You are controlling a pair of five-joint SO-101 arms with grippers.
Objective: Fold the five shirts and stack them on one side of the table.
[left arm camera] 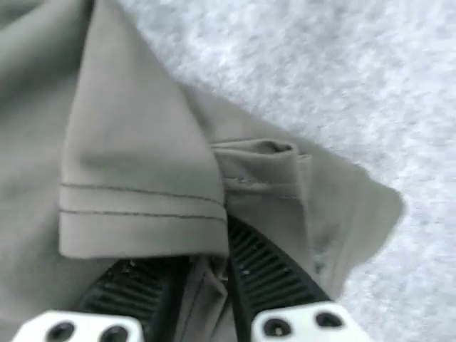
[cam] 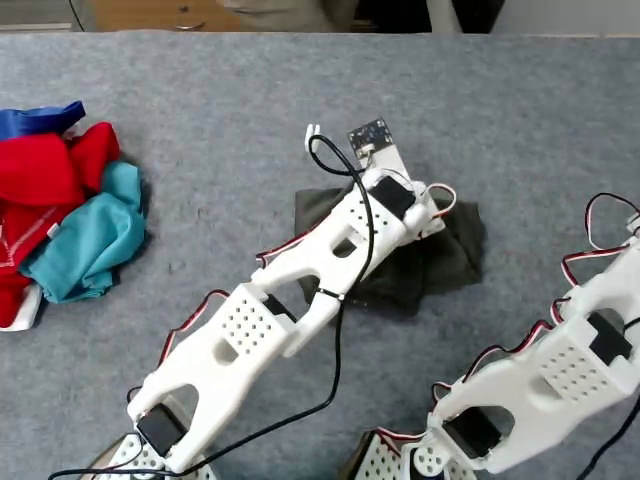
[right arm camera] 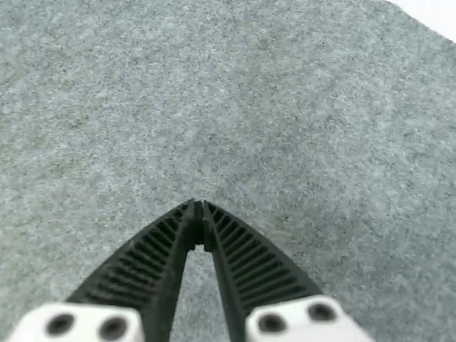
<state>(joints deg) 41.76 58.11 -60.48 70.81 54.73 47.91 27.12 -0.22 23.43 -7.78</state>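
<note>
A dark olive shirt (cam: 450, 255) lies partly folded at the table's middle. The left arm stretches over it, and my left gripper (left arm camera: 226, 239) is shut on a fold of its cloth near a stitched hem (left arm camera: 142, 206). In the left wrist view the shirt (left arm camera: 142, 142) bunches up around the black fingers (left arm camera: 263, 267). The right arm (cam: 570, 370) stands at the right edge of the table. My right gripper (right arm camera: 198, 217) is shut with nothing in it, over bare grey cloth.
A heap of unfolded shirts lies at the left edge: red (cam: 50, 165), teal (cam: 95, 235) and blue (cam: 40, 118). The grey table cover (cam: 200, 80) runs bare between the heap and the olive shirt, and along the back.
</note>
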